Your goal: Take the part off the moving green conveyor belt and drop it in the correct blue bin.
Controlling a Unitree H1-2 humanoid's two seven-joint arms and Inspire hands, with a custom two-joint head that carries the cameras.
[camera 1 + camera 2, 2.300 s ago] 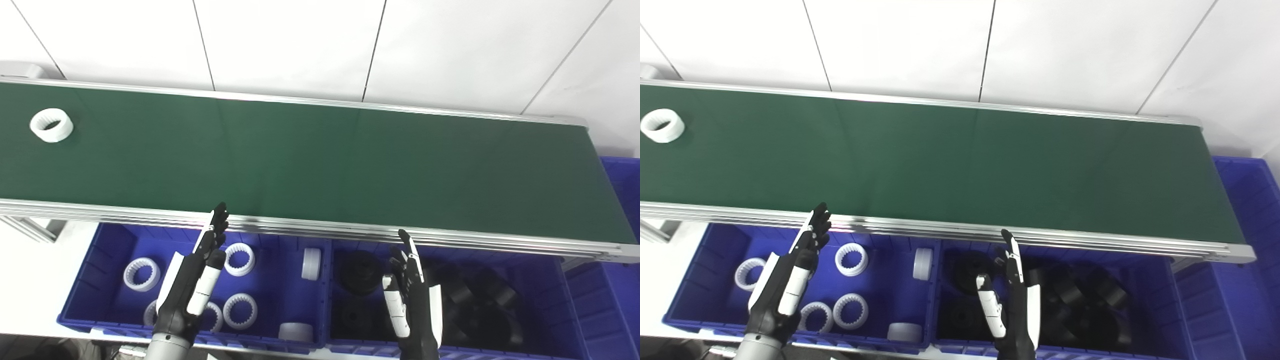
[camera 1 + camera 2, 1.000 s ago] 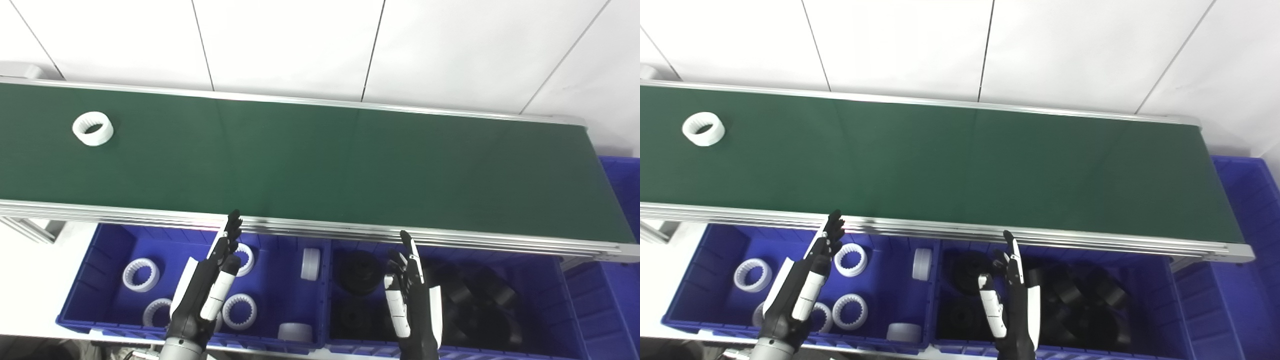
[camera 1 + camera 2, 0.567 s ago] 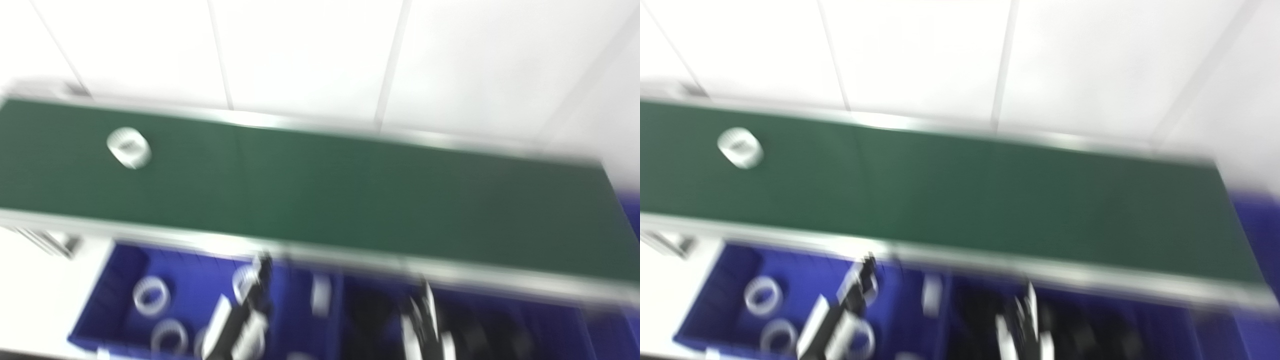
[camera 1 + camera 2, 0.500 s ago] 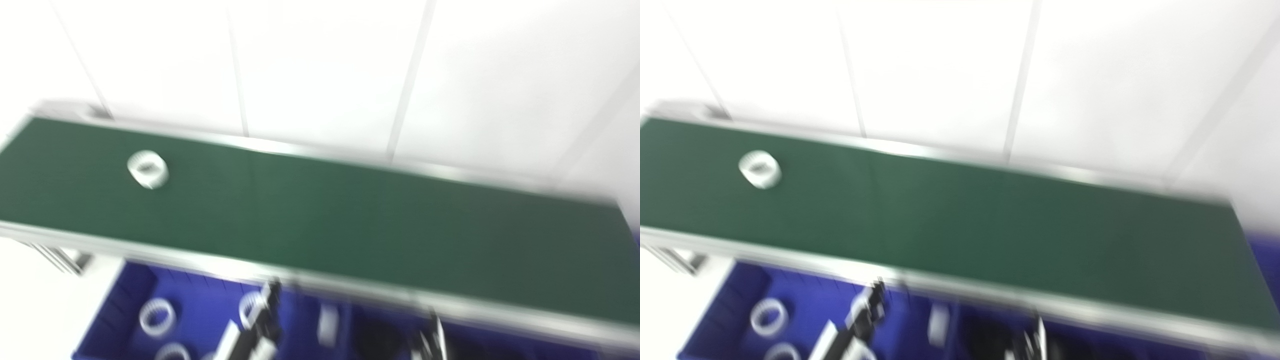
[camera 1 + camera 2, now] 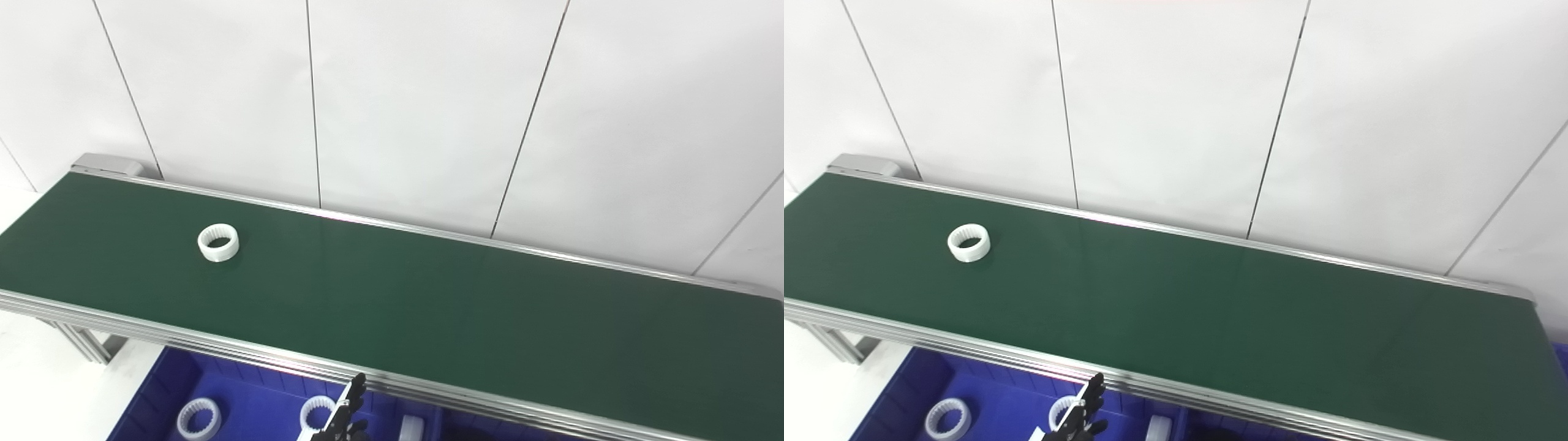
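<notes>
A white toothed ring (image 5: 218, 243) lies flat on the green conveyor belt (image 5: 465, 312), left of the middle and nearer the far rail. It also shows in the right eye view (image 5: 968, 243). Only the fingertips of my left hand (image 5: 344, 419) show at the bottom edge, over the blue bin (image 5: 245, 392) just in front of the belt's near rail. Its fingers are stretched out and hold nothing. It is well to the right of the ring and nearer to me. My right hand is out of the picture.
The blue bin under the near rail holds white rings (image 5: 198, 419) like the one on the belt. A silver rail (image 5: 184, 343) edges the belt's near side. White wall panels (image 5: 416, 110) stand behind the belt. The belt's left end (image 5: 107, 164) is in sight.
The camera has tilted up, so the bins and hands have dropped to the bottom edge or out of view. The white ring has travelled to the right along the belt.
</notes>
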